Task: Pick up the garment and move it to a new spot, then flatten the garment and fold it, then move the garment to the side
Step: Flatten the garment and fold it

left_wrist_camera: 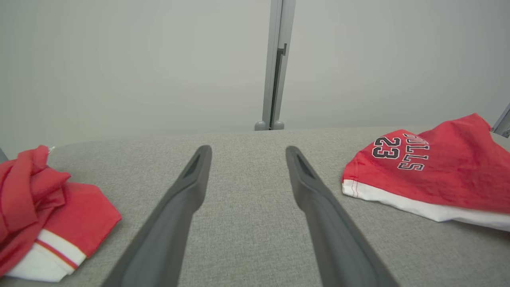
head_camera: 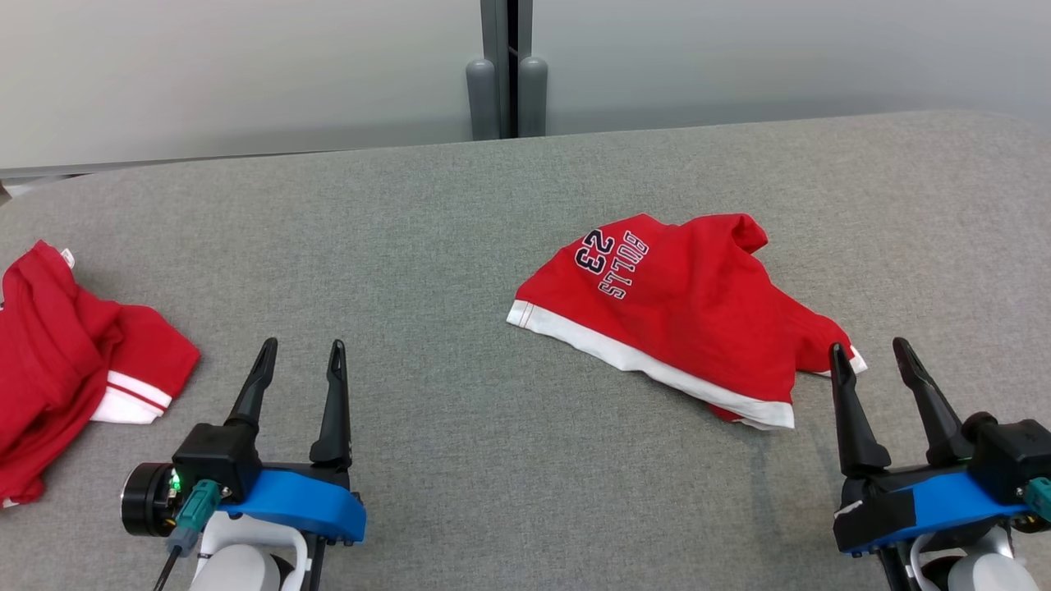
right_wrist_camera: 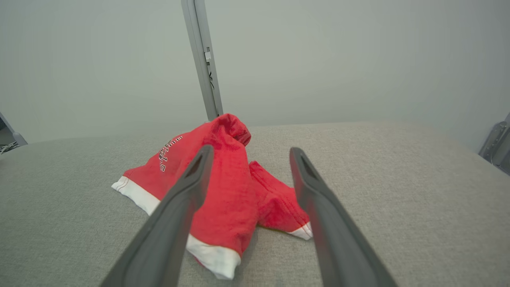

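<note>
On grey woven tabletop (head_camera: 460, 205), rumpled red garment (head_camera: 681, 304), left tool (head_camera: 303, 343), right tool (head_camera: 868, 345), both agape, empty.

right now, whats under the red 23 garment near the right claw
The red garment lies crumpled on the grey fabric surface, which shows around its edges. Anything beneath its raised folds is covered, so I cannot tell.

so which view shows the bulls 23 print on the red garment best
The head view: the print on the red garment lies whole and facing the camera. The left wrist view shows the print too, but low and slanted; the right wrist view catches just a foreshortened sliver.
</note>
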You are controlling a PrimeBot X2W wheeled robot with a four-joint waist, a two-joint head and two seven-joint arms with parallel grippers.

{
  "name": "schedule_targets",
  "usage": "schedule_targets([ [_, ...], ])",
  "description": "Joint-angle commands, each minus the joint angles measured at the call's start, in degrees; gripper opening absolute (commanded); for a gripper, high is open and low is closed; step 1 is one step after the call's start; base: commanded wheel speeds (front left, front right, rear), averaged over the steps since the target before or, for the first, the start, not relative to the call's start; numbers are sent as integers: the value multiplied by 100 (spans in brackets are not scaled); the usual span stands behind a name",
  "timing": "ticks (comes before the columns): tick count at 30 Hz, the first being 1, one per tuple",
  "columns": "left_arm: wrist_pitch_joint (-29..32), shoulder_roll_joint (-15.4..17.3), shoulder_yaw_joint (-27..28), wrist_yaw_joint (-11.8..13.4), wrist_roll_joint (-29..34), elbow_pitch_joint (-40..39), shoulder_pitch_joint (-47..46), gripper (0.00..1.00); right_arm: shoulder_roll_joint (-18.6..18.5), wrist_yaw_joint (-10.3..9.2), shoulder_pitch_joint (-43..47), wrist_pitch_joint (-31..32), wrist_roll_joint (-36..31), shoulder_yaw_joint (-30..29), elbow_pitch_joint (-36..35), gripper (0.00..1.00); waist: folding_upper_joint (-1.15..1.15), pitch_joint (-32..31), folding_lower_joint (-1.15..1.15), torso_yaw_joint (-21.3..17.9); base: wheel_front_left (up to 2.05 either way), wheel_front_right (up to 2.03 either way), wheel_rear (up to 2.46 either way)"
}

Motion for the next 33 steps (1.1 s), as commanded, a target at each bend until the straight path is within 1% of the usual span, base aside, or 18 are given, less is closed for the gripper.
schedule_targets([
  [1, 0, 27, -11, 27, -11, -37, 38, 100, 16, 1, 77, 18, -13, -23, -31, 100, 0, -3, 0, 0, 0, 0, 0],
  [6, 14, 45, -26, 36, -27, -72, 32, 100, 32, 1, 91, 56, -9, -21, -56, 100, 0, -2, 0, -13, 0, 0, 0],
  [9, -5, 52, -57, 66, 58, -118, -127, 100, 37, 1, 42, 67, -4, -5, -89, 100, 0, 68, 0, -36, 0, 0, 0],
  [13, 181, -15, -253, -30, 157, -59, -496, 100, 42, 1, -49, 53, -9, 18, -152, 100, 0, 231, 0, -89, 0, 0, 0],
  [17, 517, -170, -543, -238, 232, 143, -1105, 100, 61, 1, -177, 27, -8, 64, -251, 100, 0, 522, 0, -203, 0, 0, 0],
  [21, 880, -382, -812, -498, 249, 621, -1714, 100, 81, 1, -303, -8, 38, 158, -259, 100, 0, 809, 0, -393, 0, 0, 0],
  [26, 1239, -551, -1021, -768, 214, 1504, -2312, 100, 114, 1, -439, -88, 88, 302, -159, 100, 0, 1037, 0, -650, 0, 0, 0],
  [32, 1596, -653, -1103, -915, 108, 2450, -2760, 100, 138, 1, -533, -198, 130, 336, -11, 100, 0, 1173, 0, -821, 0, 0, 0],
  [33, 1662, -661, -1114, -928, 86, 2566, -2801, 88, 140, 1, -536, -217, 133, 322, 7, 100, 0, 1181, 0, -824, 0, 0, 0],
])
